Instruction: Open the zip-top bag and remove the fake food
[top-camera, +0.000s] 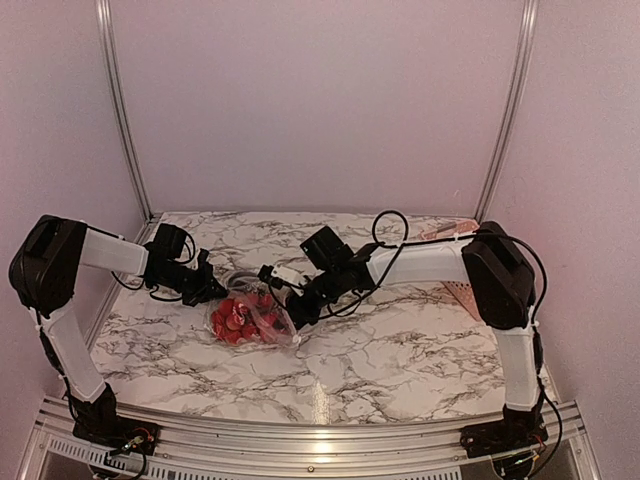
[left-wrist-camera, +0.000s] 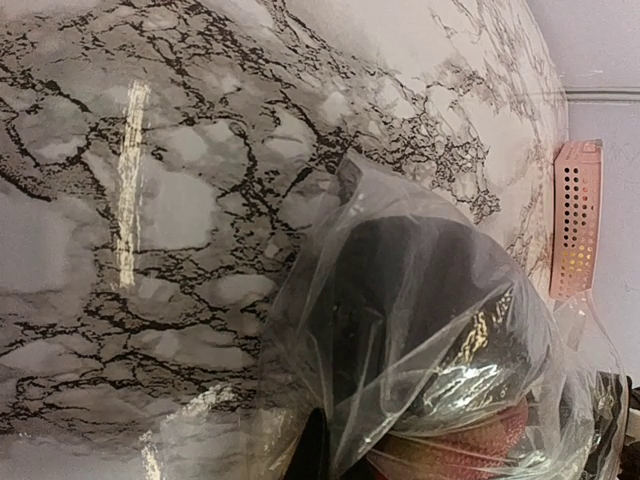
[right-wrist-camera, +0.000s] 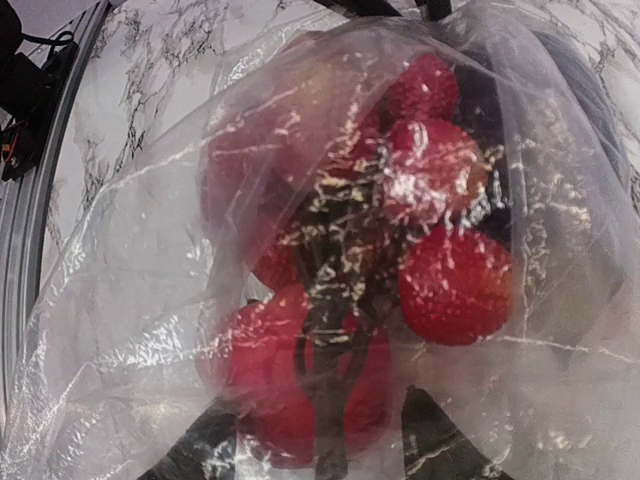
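Observation:
The zip-top bag (top-camera: 255, 320) lies crumpled on the marble table (top-camera: 400, 350) between my two grippers, with the fake food (top-camera: 240, 318) showing as a red cluster inside. My left gripper (top-camera: 212, 290) is at the bag's upper left edge. In the left wrist view only one dark fingertip (left-wrist-camera: 318, 445) shows, and the bag film (left-wrist-camera: 420, 300) creases in toward it, so it looks pinched. My right gripper (top-camera: 298, 310) is at the bag's right side. Its fingers (right-wrist-camera: 190, 450) stand wide apart under the film (right-wrist-camera: 130, 300), with red strawberries (right-wrist-camera: 455, 285) and a tomato (right-wrist-camera: 285, 375) just ahead.
A pink perforated basket (top-camera: 462, 297) lies at the right edge of the table, and it also shows in the left wrist view (left-wrist-camera: 575, 220). Black cables loop over the right arm (top-camera: 390, 225). Metal frame rails (top-camera: 125, 110) stand at the back corners.

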